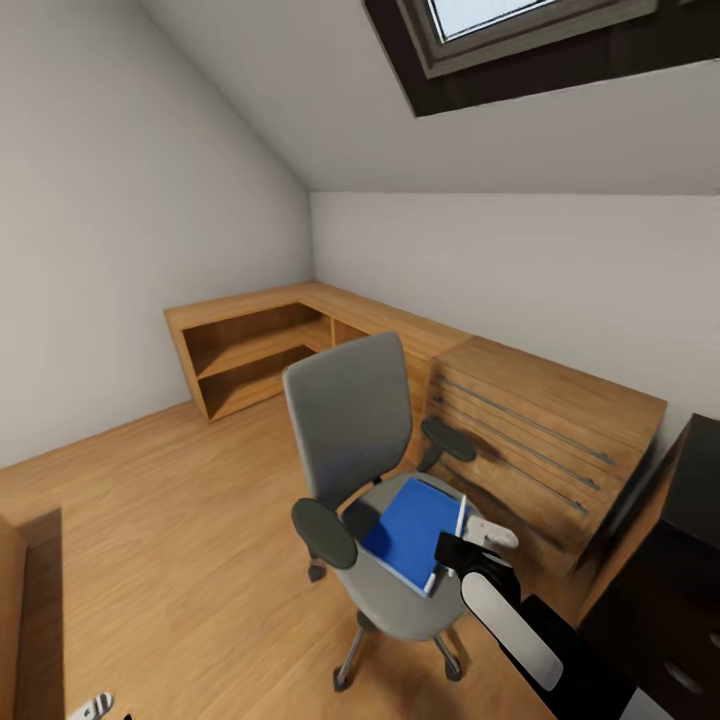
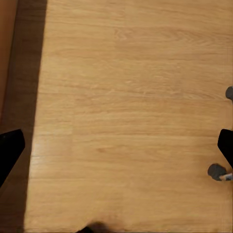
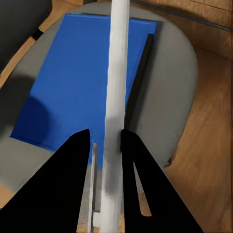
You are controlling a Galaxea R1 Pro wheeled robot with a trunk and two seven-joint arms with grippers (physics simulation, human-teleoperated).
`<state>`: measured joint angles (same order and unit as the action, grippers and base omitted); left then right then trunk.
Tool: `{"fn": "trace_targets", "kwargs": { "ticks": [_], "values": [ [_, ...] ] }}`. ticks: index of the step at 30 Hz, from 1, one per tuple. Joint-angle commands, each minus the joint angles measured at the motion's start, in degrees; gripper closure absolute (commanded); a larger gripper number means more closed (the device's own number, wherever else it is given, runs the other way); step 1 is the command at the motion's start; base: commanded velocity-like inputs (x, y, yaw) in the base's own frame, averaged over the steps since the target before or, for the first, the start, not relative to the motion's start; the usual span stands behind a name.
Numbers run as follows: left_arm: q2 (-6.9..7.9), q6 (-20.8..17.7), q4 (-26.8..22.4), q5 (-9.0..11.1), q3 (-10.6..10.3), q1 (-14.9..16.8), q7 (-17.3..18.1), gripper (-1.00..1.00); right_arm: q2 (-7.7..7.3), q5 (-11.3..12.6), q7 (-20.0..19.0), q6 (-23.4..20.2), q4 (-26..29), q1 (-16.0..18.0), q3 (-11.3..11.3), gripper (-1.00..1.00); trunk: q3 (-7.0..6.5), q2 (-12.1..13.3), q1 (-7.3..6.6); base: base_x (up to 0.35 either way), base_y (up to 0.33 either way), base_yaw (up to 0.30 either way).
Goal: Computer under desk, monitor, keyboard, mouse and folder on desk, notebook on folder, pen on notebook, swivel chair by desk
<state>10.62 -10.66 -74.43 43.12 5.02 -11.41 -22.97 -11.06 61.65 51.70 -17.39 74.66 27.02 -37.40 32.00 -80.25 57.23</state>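
The grey swivel chair stands mid-room on the wooden floor. A bright blue folder lies flat on its seat. My right gripper hangs just over the folder's near right edge, shut on a thin white pen. In the right wrist view the pen runs up between the two black fingers of the gripper, above the folder. A dark strip lies along the folder's edge; I cannot tell what it is. A corner of the black desk shows at the far right. My left gripper is open over bare floor.
A wooden dresser with bar handles stands right behind the chair, and low wooden shelving runs along the back corner. Chair castors sit near the left gripper. Open floor lies left of the chair. The ceiling slopes, with a skylight.
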Motion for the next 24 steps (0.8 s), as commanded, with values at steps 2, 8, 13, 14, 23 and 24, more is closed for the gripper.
{"fn": "trace_targets", "kwargs": {
  "ticks": [2, 8, 13, 14, 23, 24],
  "values": [
    [0.01, -0.3, -0.19, 0.26, -0.24, -0.02, -0.32, -1.0, -0.09, 0.28, 0.42, -0.19, 0.16, 0.05, -0.13, 1.0, -0.32, 0.78, -0.48, -0.298, -0.206, 0.0],
    [0.01, -0.24, -0.19, 0.21, -2.19, -0.02, -0.35, -1.0, 0.07, 0.21, 0.33, -0.02, -0.04, 0.05, -0.18, 1.0, -1.39, 3.18, -1.79, -0.272, -0.25, 0.0],
    [0.03, -0.24, -0.13, 0.21, -2.04, -0.02, -0.29, -1.0, 0.07, 0.22, 0.33, -0.01, -0.04, 0.05, -0.16, 1.0, -1.75, 3.99, -2.23, -0.221, -0.207, 0.0],
    [0.02, -0.24, -0.14, 0.21, -2.02, -0.02, -0.3, -1.0, 0.07, 0.22, 0.33, -0.01, -0.04, 0.05, -0.17, 1.0, -1.75, 3.99, -2.23, -0.11, -0.1, 0.0],
    [0.01, -0.24, -0.12, 0.21, -1.94, -0.02, -0.26, -1.0, 0.0, 0.06, 0.33, 0.12, 0.21, 0.05, -0.16, 1.0, -1.86, 3.99, -2.23, -0.026, -0.024, -0.139],
    [0.01, -0.24, -0.12, 0.21, -1.97, -0.02, -0.22, -1.0, -0.02, 0.0, 0.33, 0.14, 0.29, 0.05, -0.18, 1.0, -1.88, 3.99, -2.23, -0.003, -0.003, -0.235]
  ]
}}
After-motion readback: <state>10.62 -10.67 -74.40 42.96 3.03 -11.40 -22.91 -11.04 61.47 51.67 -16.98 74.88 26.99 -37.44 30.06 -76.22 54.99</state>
